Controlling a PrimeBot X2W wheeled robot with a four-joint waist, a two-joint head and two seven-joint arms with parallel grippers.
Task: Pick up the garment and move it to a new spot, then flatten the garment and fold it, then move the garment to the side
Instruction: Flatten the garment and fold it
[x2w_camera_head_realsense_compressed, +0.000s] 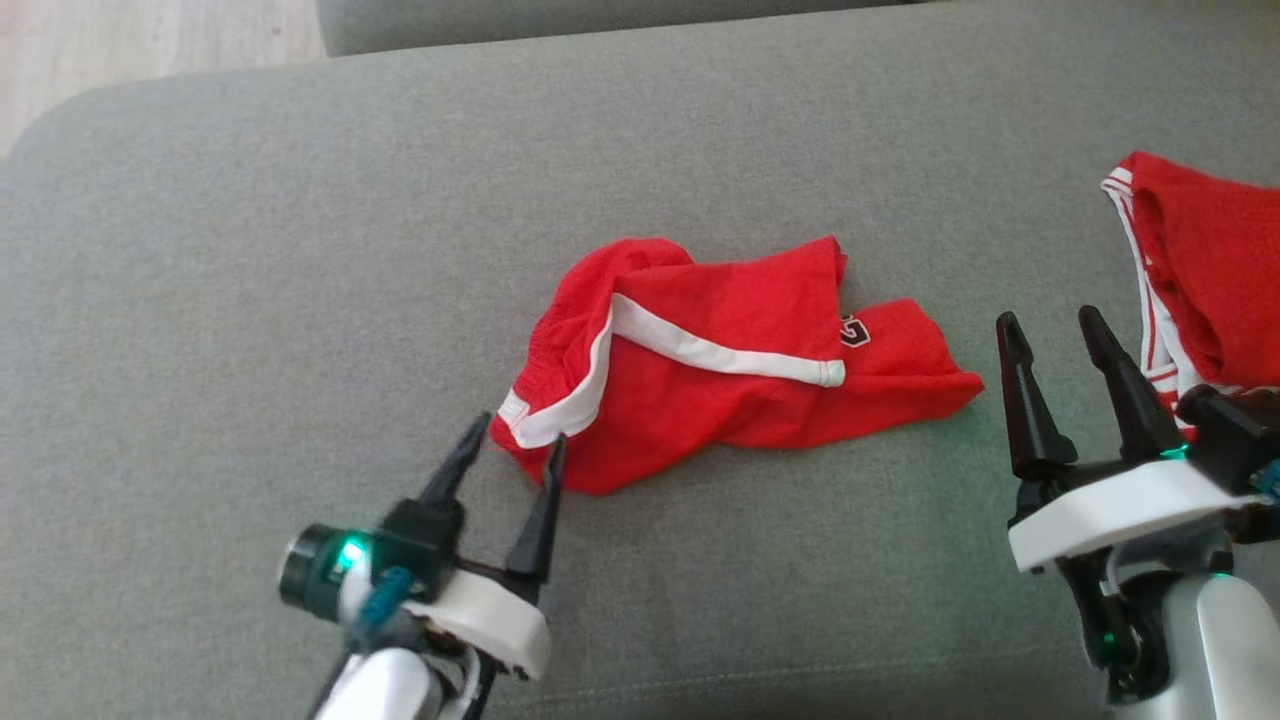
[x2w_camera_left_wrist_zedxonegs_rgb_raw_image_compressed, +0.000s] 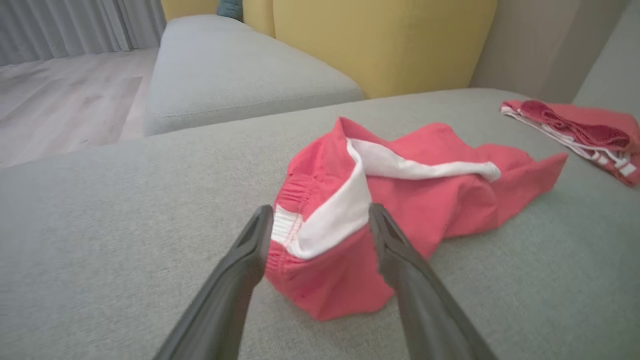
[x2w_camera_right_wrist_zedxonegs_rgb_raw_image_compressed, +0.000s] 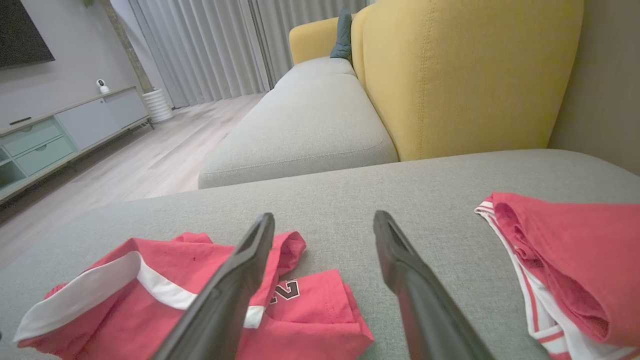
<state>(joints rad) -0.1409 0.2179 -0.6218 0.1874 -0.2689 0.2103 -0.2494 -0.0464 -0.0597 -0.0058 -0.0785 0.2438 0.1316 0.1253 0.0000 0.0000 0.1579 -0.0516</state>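
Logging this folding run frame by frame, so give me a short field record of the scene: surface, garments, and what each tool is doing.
surface: grey sofa cushion
target garment: red shorts, crumpled mid-cushion, white stripe showing
other garment: second red garment at the cushion's right edge
left tool: open, fingers either side of the shorts' waistband end
right tool: open, empty, between the two garments

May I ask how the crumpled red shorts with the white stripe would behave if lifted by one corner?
Probably floppy: the crumpled red shorts lie in soft folds on the grey sofa cushion, so they should hang and unfurl. The thin cloth looks light. Pushed, they would probably bunch.
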